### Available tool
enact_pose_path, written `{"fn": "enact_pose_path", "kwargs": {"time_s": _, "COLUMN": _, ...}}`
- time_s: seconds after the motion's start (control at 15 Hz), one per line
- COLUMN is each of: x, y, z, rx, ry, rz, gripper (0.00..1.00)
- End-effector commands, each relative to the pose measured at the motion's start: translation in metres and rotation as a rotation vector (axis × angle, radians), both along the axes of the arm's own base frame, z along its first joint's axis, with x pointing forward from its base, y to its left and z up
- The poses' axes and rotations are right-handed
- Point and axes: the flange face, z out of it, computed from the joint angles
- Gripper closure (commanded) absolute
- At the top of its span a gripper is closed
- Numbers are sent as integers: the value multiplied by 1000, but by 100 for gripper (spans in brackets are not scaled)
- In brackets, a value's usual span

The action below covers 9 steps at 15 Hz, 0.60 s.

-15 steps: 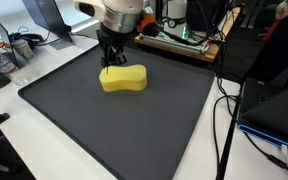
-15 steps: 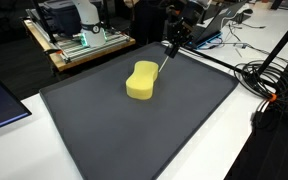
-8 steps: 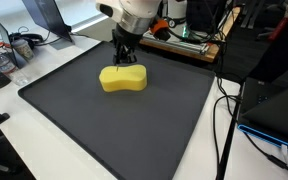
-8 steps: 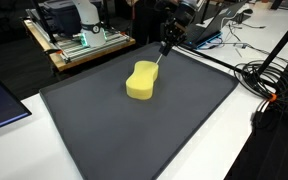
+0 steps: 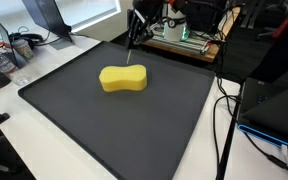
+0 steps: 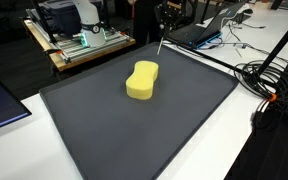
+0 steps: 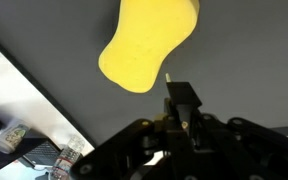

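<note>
1. The sponge (image 5: 122, 78), yellow and peanut-shaped, lies flat below the pincer (image 5: 133, 38) and a bit to the side of it. The wrist view has the sponge (image 7: 144, 45) just ahead of the fingertips.
2. The pincer (image 7: 180, 97) is squeezed all the way shut on what looks like a thin stick (image 6: 162, 45). The stick hangs down with its tip in the air, near the sponge (image 6: 141, 80) but clear of it.
3. Worry number one, I'd say: a stick that skinny could swivel or slip out of the grip.
4. Worry number two: the sponge is soft and light, so a poke would probably just shove it around.
5. Under the pincer is a big dark mat (image 5: 114, 130) on a white tabletop (image 5: 24, 150).
6. Past the pincer sits a wooden board (image 5: 184, 42) with electronics on it. Off to the side, cables (image 6: 269, 80) trail beside the mat and look like a possible snag for the arm.
</note>
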Motion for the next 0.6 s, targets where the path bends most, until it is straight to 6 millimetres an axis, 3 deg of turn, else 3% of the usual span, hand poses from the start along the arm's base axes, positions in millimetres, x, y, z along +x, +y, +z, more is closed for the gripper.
{"fn": "enact_pose_path", "kwargs": {"time_s": 0.0, "x": -51, "y": -8, "z": 18, "rx": 63, "ry": -94, "rz": 70, "gripper": 97}}
{"fn": "enact_pose_path", "kwargs": {"time_s": 0.27, "x": -84, "y": -23, "z": 23, "rx": 133, "ry": -140, "rz": 202, "gripper": 97}}
{"fn": "enact_pose_path", "kwargs": {"time_s": 0.53, "x": -100, "y": -62, "z": 18, "rx": 264, "ry": -139, "rz": 292, "gripper": 97}}
